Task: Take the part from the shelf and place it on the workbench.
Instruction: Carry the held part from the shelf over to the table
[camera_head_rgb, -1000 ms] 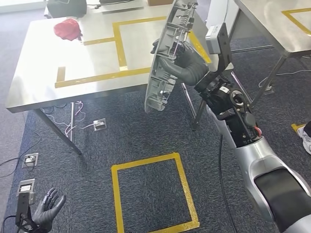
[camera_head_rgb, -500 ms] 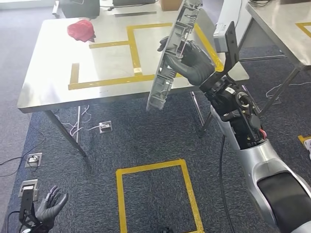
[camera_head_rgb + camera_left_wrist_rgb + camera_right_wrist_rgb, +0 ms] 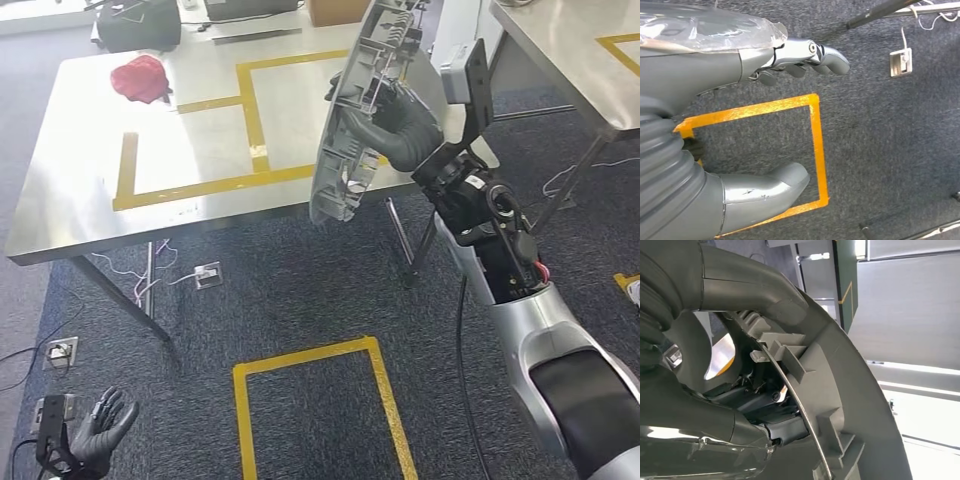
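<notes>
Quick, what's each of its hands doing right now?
Left hand: open, holding nothing, hanging low above the carpet.
Right hand: holding the grey plastic part.

Silver right arm, exposed black wiring, dark grey fingers.

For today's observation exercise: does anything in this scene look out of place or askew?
Mostly tidy. Two things stand out: a crumpled red cloth lies outside the yellow tape lines on the workbench, and the grey part is tilted on edge in the right robot hand, above the bench's near edge.
</notes>
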